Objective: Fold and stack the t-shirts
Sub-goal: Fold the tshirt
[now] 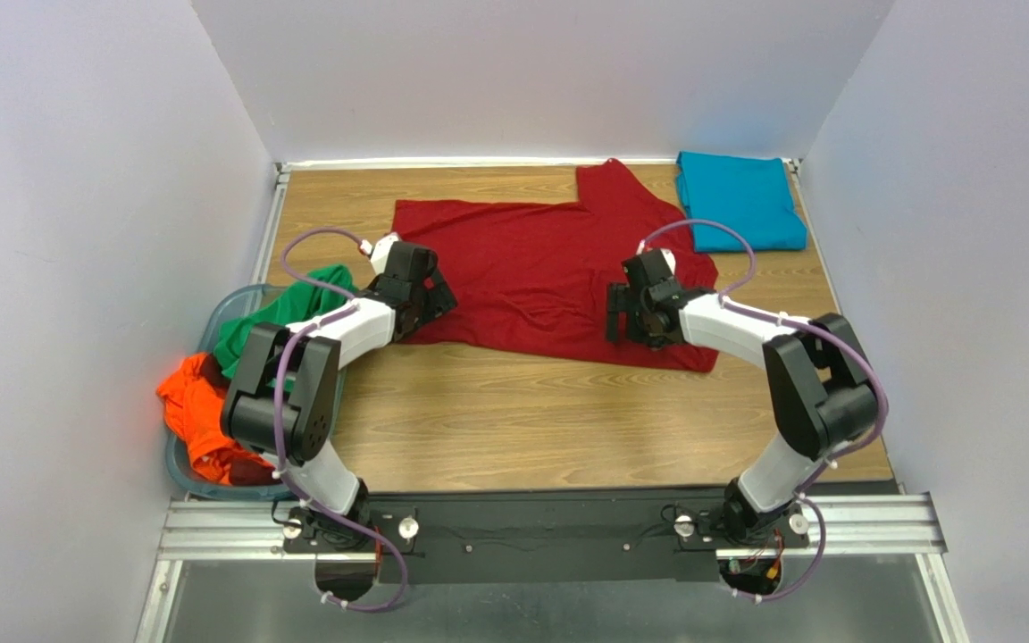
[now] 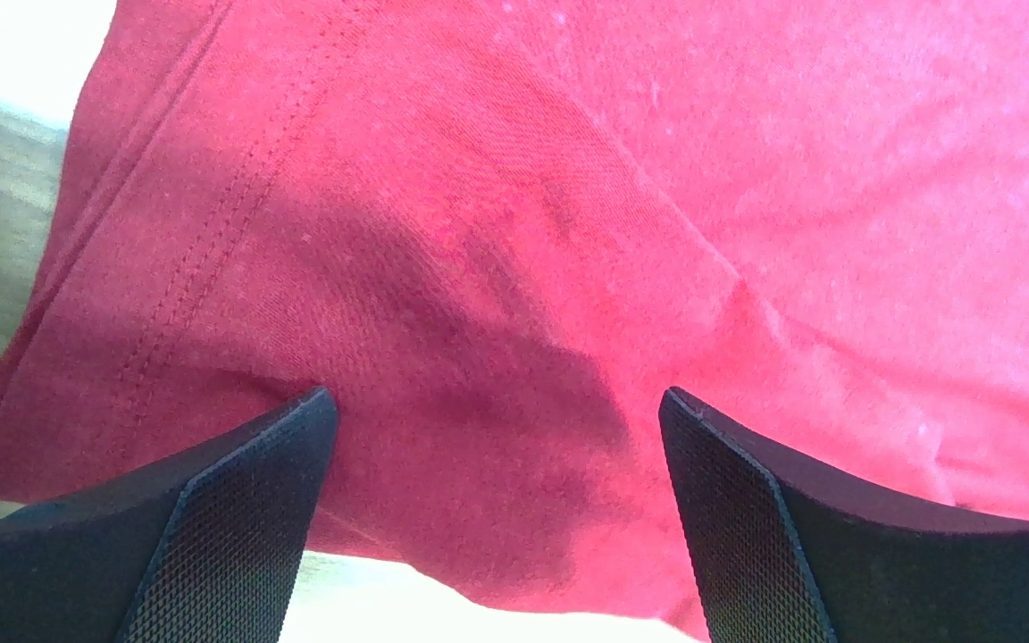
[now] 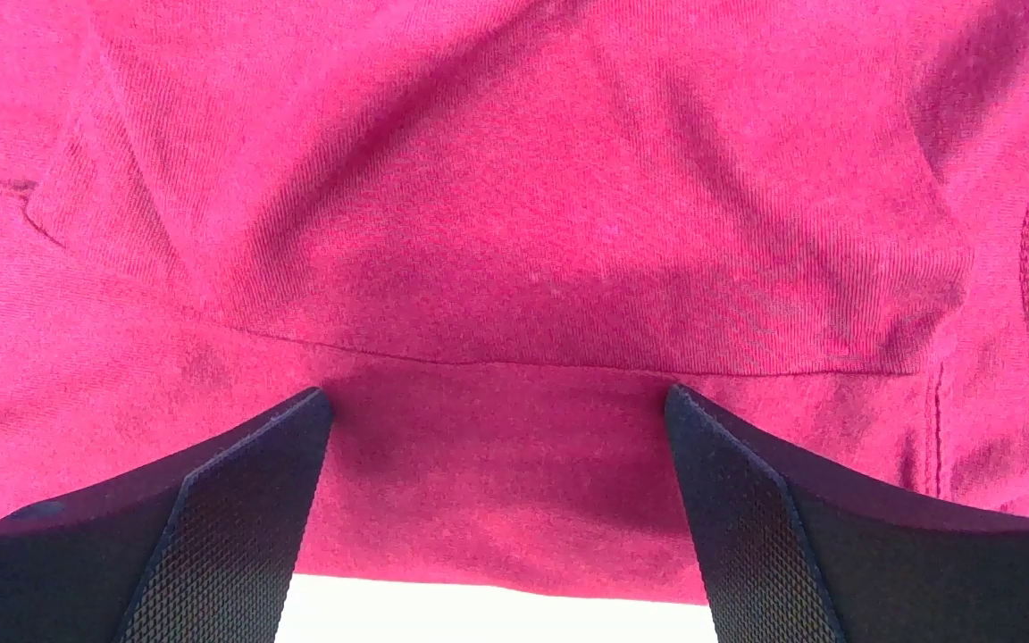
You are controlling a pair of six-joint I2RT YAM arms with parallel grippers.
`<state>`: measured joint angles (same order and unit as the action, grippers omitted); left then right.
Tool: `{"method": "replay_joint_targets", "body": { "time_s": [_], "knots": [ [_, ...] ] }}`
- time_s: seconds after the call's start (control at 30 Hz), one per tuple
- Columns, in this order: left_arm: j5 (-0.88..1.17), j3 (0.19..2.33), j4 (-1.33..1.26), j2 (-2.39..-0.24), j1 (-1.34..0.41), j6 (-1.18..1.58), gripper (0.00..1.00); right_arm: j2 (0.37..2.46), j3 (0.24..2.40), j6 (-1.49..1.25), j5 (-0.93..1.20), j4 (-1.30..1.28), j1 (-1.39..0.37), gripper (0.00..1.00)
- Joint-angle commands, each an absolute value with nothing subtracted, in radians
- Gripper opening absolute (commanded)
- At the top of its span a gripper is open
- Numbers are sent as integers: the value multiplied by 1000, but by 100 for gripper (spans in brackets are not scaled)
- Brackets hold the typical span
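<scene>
The dark red t-shirt (image 1: 533, 275) lies spread on the wooden table, one sleeve pointing to the back. It fills the left wrist view (image 2: 614, 241) and the right wrist view (image 3: 520, 228). My left gripper (image 1: 429, 298) is open, low over the shirt's near left edge. My right gripper (image 1: 630, 316) is open, low over the shirt's near right part, with a fold seam just ahead of it. A folded teal-blue t-shirt (image 1: 741, 198) lies at the back right corner. The green t-shirt (image 1: 278, 316) and the bright orange t-shirt (image 1: 201, 415) are in a bin on the left.
A clear plastic bin (image 1: 218, 319) holding the green and orange shirts stands at the table's left edge, beside the left arm. White walls enclose the table on the left, back and right. Bare wood (image 1: 533, 415) shows between the red shirt and the arm bases.
</scene>
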<state>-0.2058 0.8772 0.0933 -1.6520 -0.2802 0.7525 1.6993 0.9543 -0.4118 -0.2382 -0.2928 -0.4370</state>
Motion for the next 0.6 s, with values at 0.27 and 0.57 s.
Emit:
{"method": "replay_joint_targets", "body": {
  "time_s": [0.27, 0.57],
  "knots": [
    [-190, 710, 241, -1563, -402, 905, 98, 1438, 654, -580, -173, -480, -373, 100],
    [-204, 644, 353, -1396, -577, 1086, 98, 1281, 561, -716, -84, -552, -367, 100]
  ]
}}
